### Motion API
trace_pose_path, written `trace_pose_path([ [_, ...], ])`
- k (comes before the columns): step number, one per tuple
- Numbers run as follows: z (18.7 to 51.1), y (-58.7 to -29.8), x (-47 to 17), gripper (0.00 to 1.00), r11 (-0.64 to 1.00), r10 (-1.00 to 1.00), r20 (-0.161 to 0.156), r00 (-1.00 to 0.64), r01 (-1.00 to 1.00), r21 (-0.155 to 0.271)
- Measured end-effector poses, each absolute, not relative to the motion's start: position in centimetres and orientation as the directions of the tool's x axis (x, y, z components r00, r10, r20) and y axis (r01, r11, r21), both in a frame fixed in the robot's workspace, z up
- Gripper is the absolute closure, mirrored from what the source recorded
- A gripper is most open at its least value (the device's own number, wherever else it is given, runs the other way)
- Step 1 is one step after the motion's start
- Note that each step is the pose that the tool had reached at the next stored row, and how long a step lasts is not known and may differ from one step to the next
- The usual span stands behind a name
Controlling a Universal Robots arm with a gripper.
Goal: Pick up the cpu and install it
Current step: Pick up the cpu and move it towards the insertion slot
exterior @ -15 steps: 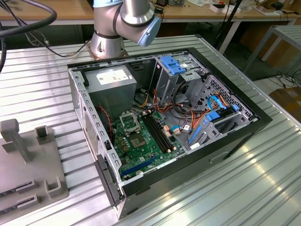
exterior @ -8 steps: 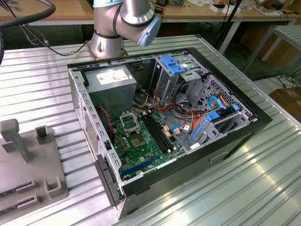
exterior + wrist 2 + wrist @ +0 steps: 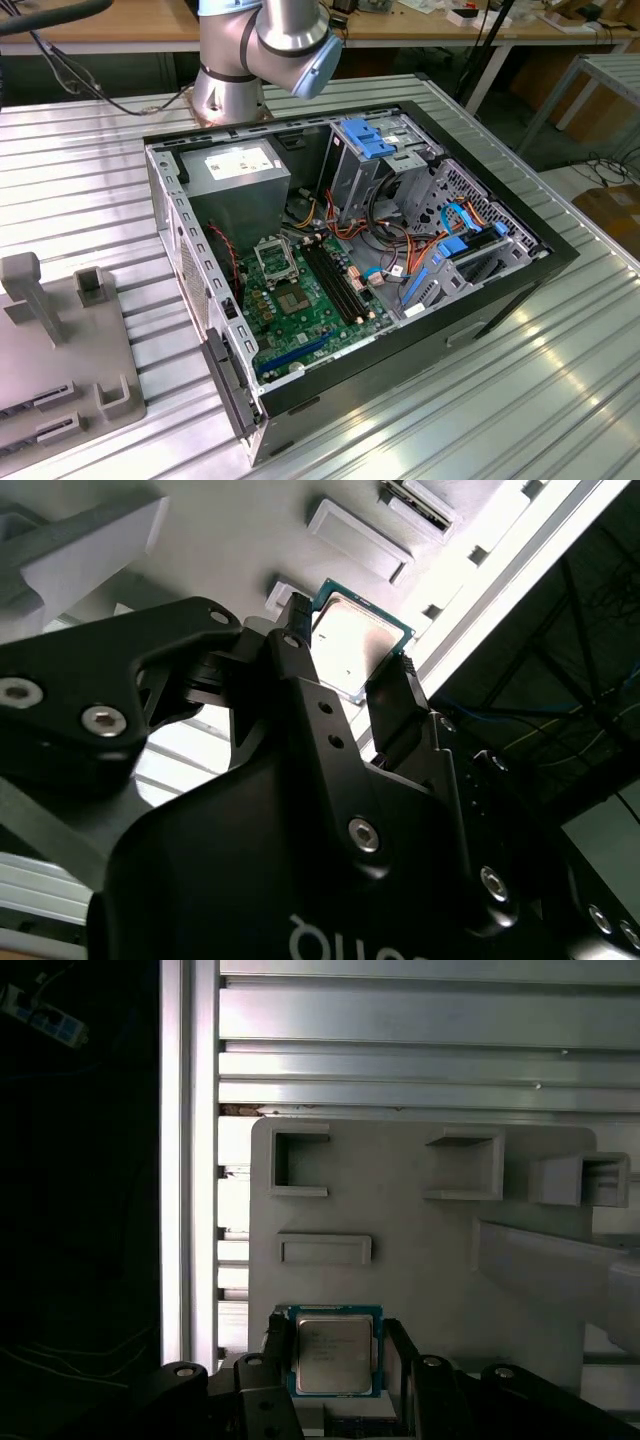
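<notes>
The cpu [image 3: 335, 1352] sits right between my fingertips, metal top facing the first wrist camera, with its green edge showing all round. My gripper [image 3: 350, 648] is closed on it. One finger [image 3: 402, 1365] presses one edge and its partner presses the opposite edge, so I have it pinched across its width. The chip is close to square and has no real long axis. The two edges I hold run along my fingers, and the other two edges are free.

It hangs over the grey fixture tray [image 3: 420, 1260], near the tray's edge. It is clear of the tray surface, not resting on it.

The relation that counts is tray to socket. In the exterior view the tray [image 3: 60, 380] lies at the exterior view's left on the ribbed metal table [image 3: 480, 400]. The silver socket frame [image 3: 272, 258] sits well apart from it toward the exterior view's right, inside the open computer case [image 3: 520, 290], on the green motherboard [image 3: 300, 310], just beside the long black memory slots [image 3: 335, 285].

Counted: one cpu, one gripper with two fingers on it, one tray, one case, one motherboard and one socket frame. On the tray in the first wrist view I make out four raised pockets, and none holds another chip.
</notes>
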State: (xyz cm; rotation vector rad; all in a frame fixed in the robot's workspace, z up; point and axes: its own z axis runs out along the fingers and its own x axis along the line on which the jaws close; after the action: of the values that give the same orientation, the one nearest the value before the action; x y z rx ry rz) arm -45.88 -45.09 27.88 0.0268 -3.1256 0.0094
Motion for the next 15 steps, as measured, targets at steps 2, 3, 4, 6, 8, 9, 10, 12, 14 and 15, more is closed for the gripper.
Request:
trace_pose_path([
  [2,28.11,-45.09,-45.88,0.53,1.000,-0.017,0.016,-1.000,-0.017,-0.007],
  [3,28.27,-45.09,-45.88,0.53,1.000,-0.017,0.016,-1.000,-0.017,-0.007],
  [4,28.37,-45.08,-45.88,0.53,1.000,-0.017,0.016,-1.000,-0.017,-0.007],
  [6,28.45,-45.08,-45.87,0.53,1.000,-0.017,0.016,-1.000,-0.017,-0.008],
  [8,28.47,-45.08,-45.88,0.53,1.000,-0.017,0.016,-1.000,-0.017,-0.008],
  [9,28.47,-45.08,-45.88,0.53,1.000,-0.017,0.016,-1.000,-0.017,-0.008],
  [10,28.48,-45.09,-45.87,0.53,1.000,-0.017,0.016,-1.000,-0.017,-0.008],
  [12,28.50,-45.07,-45.85,0.53,1.000,-0.016,0.016,-1.000,-0.017,-0.008],
  [14,28.51,-45.08,-45.81,0.53,1.000,-0.017,0.016,-1.000,-0.017,-0.008],
  [15,28.52,-45.09,-45.79,0.53,1.000,-0.017,0.016,-1.000,-0.017,-0.008],
])
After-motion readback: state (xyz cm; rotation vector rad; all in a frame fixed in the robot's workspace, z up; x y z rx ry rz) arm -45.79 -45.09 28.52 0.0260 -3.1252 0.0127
